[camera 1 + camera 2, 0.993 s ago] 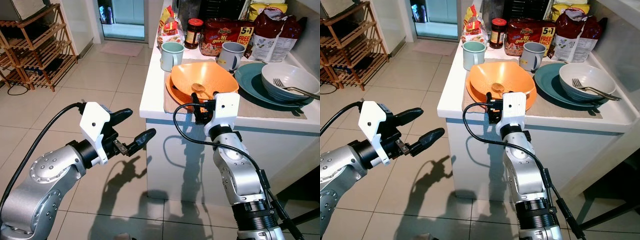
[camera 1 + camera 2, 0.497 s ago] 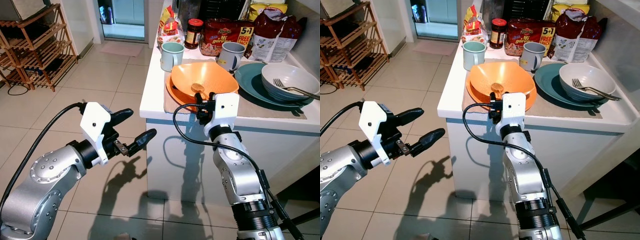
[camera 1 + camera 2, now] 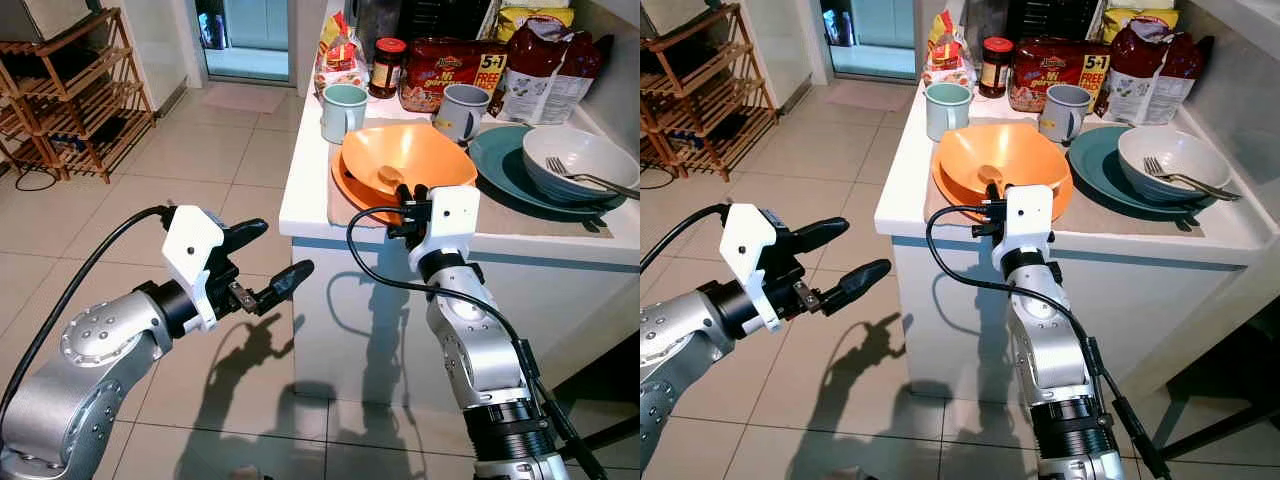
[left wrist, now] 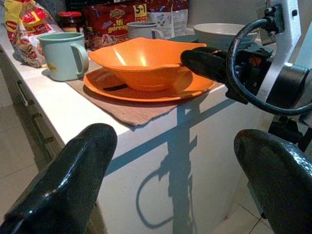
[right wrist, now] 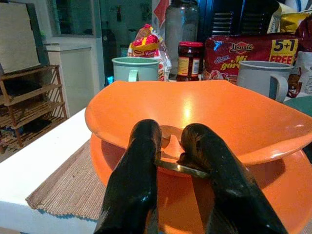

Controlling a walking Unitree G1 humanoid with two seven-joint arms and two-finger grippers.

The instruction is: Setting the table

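Not lifted since a second ago: wooden spoon (image 5: 171, 146) pinched in right gripper (image 5: 170, 163), seemingly by the handle, over orange bowl (image 3: 408, 160) on orange plate (image 4: 146, 90) near the counter (image 3: 305, 190) front edge. Crowded behind by green mug (image 3: 343, 112), grey mug (image 3: 462, 110), jar (image 3: 388, 66), noodle packs (image 3: 450, 72). Left gripper (image 3: 262, 255) spread wide, empty, over open floor (image 3: 200, 170).

The right gripper (image 5: 170, 165) has stayed over the near rim of the orange bowl (image 3: 408, 161), and the wooden spoon (image 3: 389, 176) between its fingers still lies in the bowl. The spoon's head was about as close to the rim before.
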